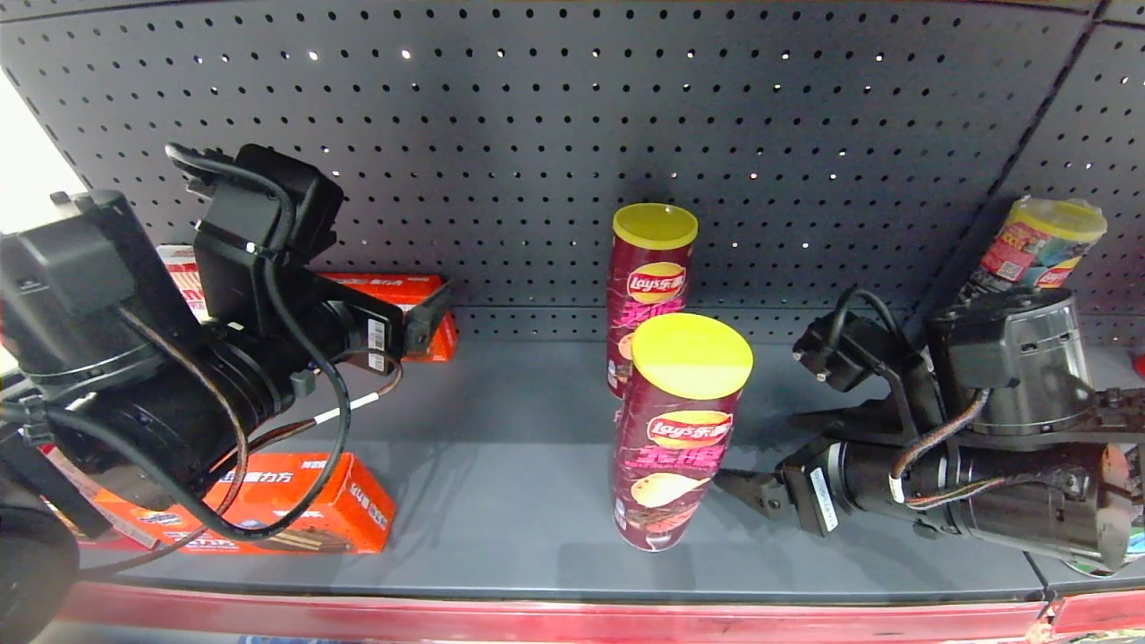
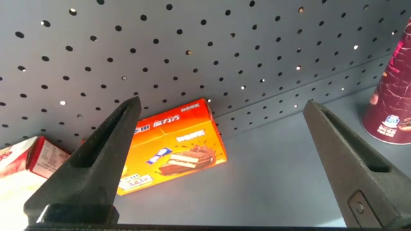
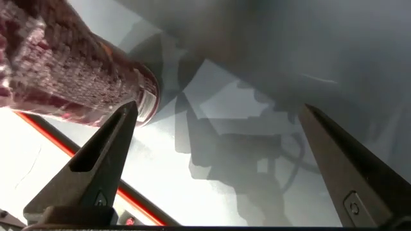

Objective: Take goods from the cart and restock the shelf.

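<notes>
On a grey shelf, the right gripper sits spread open just beside the front chip can. The left gripper, also spread, faces an orange wafer box.

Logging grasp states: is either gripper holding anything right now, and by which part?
Nothing is held. The left gripper and right gripper are both open; the right stands beside the front maroon yellow-lidded chip can, not clamping it.
</notes>
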Robot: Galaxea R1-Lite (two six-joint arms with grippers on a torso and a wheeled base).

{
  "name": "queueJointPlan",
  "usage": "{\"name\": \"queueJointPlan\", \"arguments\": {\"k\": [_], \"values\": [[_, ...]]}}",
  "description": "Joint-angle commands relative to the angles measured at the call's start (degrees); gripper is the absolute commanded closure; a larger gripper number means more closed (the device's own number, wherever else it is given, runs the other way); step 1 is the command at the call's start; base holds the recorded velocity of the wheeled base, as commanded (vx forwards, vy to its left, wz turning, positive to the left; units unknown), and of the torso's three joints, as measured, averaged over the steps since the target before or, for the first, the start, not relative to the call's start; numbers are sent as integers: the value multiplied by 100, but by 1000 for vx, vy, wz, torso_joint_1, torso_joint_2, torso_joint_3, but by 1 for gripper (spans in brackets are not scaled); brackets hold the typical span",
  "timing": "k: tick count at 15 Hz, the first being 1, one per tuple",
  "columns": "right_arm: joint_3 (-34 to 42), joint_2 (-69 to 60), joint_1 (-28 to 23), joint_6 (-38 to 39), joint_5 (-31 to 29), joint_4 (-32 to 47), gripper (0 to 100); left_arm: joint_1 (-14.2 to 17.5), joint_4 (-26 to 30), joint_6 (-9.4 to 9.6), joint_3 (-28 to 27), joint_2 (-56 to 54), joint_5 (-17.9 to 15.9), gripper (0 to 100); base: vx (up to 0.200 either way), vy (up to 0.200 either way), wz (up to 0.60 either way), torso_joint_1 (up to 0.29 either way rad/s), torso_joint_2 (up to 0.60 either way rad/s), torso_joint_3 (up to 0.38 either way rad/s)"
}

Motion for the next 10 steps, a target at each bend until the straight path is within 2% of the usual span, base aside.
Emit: {"name": "queueJointPlan", "arguments": {"k": [1,10], "values": [[-14,-54,-28,-1,-1,1,0,0,4,1,-1,12,4,0,0,0,0,0,0,0],[-120,87,112,-1,-1,1,0,0,4,1,-28,12,4,0,0,0,0,0,0,0]]}}
